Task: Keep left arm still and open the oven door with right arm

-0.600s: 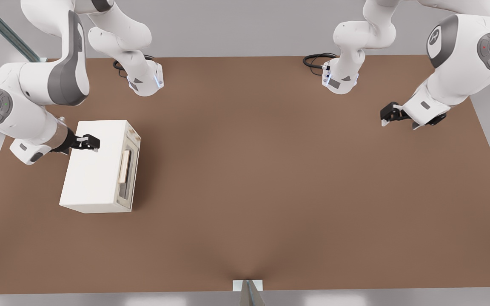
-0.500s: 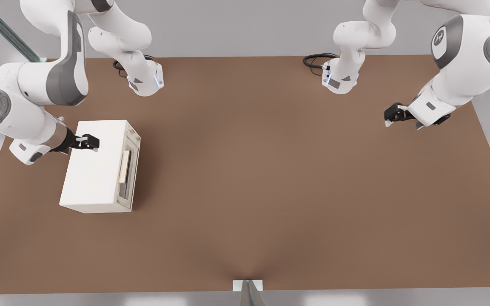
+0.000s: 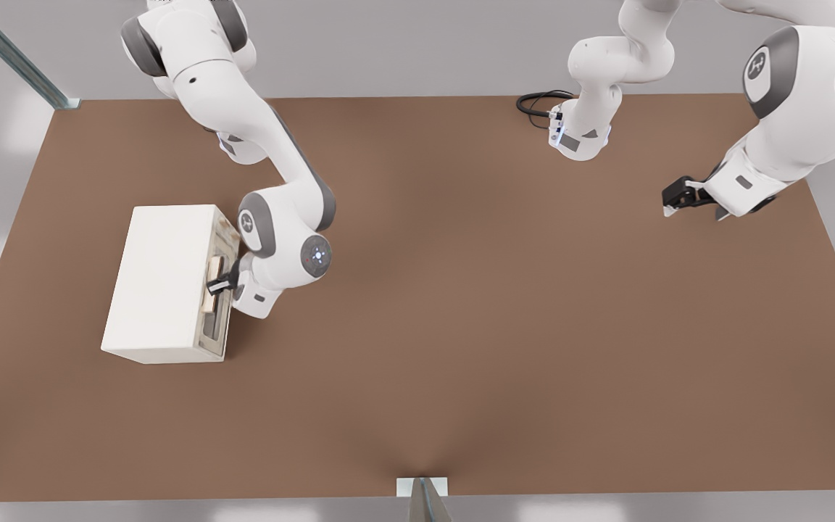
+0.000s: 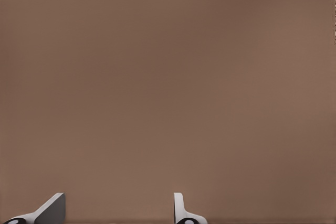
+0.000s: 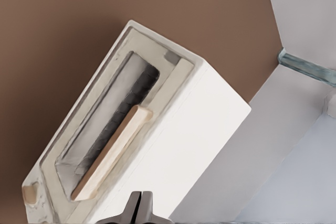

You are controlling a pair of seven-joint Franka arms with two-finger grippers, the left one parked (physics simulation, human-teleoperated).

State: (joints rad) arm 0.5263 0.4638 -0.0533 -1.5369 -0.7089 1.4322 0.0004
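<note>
Gripper (image 3: 219,284) swung to closed oven door (image 3: 219,290)

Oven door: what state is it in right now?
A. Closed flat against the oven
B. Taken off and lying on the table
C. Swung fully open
A: the oven door lies flush in the oven's front, with the end effector beside its handle, fingers together.

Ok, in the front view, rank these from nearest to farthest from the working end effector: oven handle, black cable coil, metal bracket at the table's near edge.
1. Handle, right by the end effector.
2. Bracket, bottom centre.
3. Cable coil, top, toward the front view's right.
</note>
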